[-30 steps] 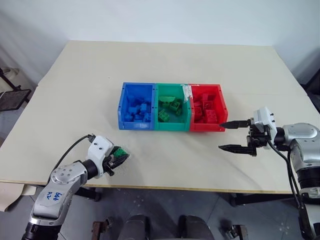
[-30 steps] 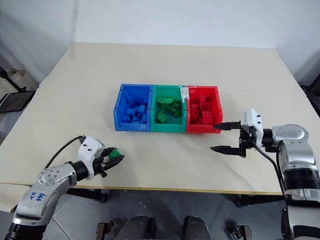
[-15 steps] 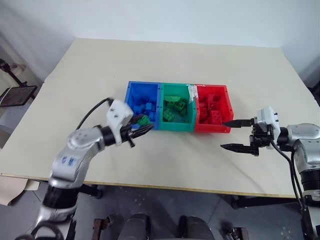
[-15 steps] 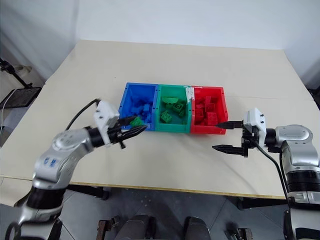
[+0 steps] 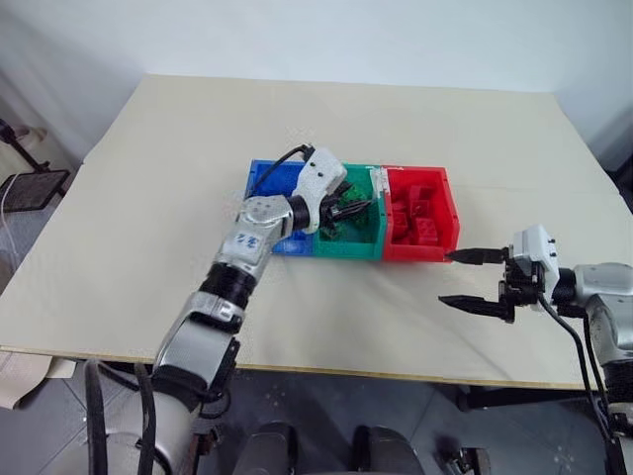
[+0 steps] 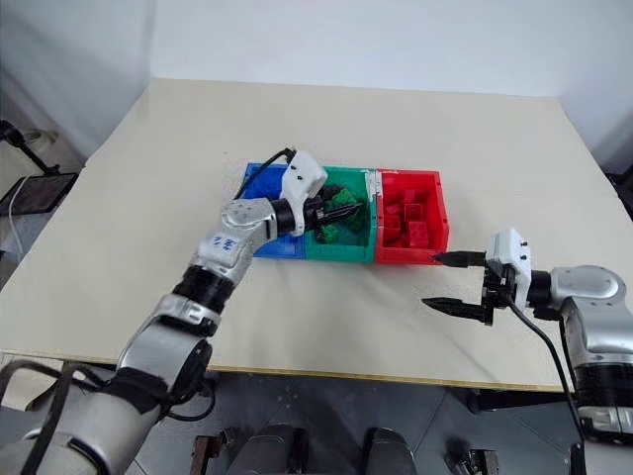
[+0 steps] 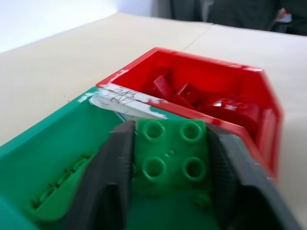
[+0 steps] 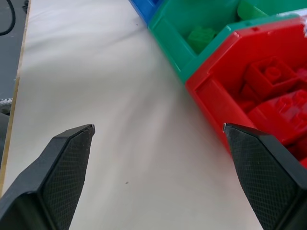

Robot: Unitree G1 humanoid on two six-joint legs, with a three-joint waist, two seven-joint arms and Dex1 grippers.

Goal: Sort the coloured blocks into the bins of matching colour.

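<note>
1. Left eye view: big cream table [image 5: 148, 218] carries everything; row of 3 joined bins sits near its middle.
2. Bins, robot's left to right: blue bin [image 5: 265, 178], green bin [image 5: 348, 245], red bin [image 5: 432, 216]. Blue one partly hidden behind left arm. White smear of tape/label on the green–red dividing wall [image 7: 125, 101].
3. Left gripper [image 5: 348, 210] reaches over the green bin, pointing roughly level twd the red one. Left wrist view: green block [image 7: 172, 155], 4 studs up, sits between the two black fingers [image 7: 117, 167], both pressed to its sides — gripping it, above the green bin's inside.
4. Right gripper [image 5: 463, 279] hangs above bare table, near the red bin's front corner, apart from it. Fingers spread wide, nothing between them.
5. Red blocks [image 8: 273, 96] piled in the red bin; more green blocks [image 8: 201, 36] lie in the green bin.
</note>
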